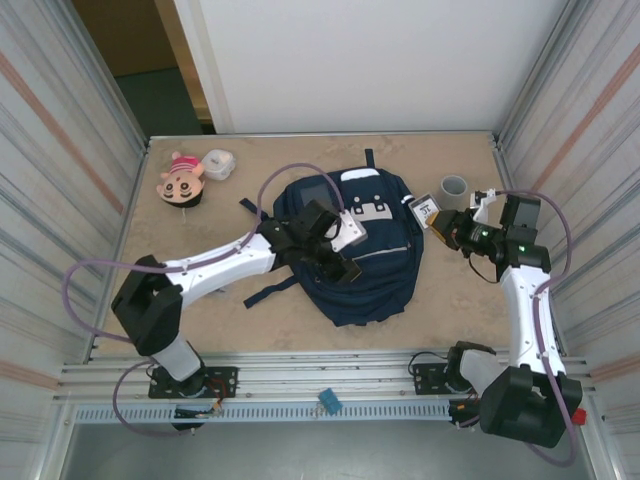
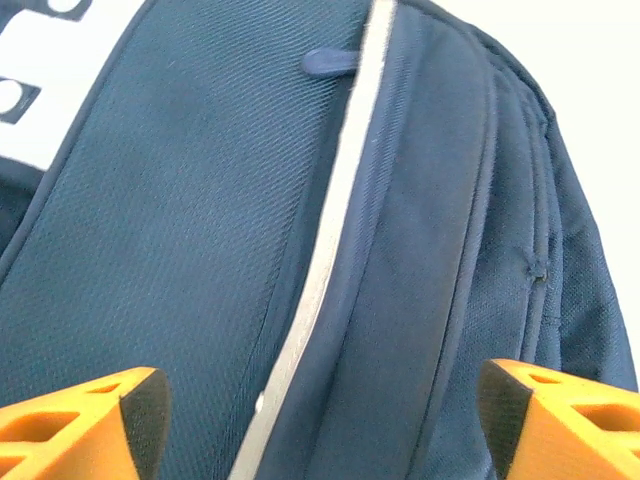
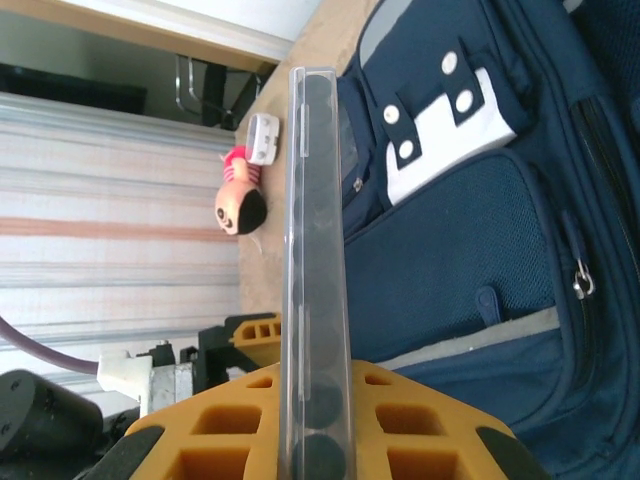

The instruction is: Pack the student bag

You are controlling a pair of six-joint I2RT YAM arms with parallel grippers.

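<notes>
student bag (image 1: 375, 275) lies flat mid-table | left gripper (image 2: 320, 425) spread wide over its striped seam, empty | right gripper (image 1: 458, 230) clamped on clear case (image 3: 315, 200) just beside bag | I'd pinch the pull tab (image 2: 330, 62) first (bag looks zipped), then feed case edge-on

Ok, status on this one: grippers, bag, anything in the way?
Left gripper open, over student bag. Right gripper shut on clear case, beside bag. Bag flat, no compartment seen open. Doll, grey cup apart from it.
</notes>
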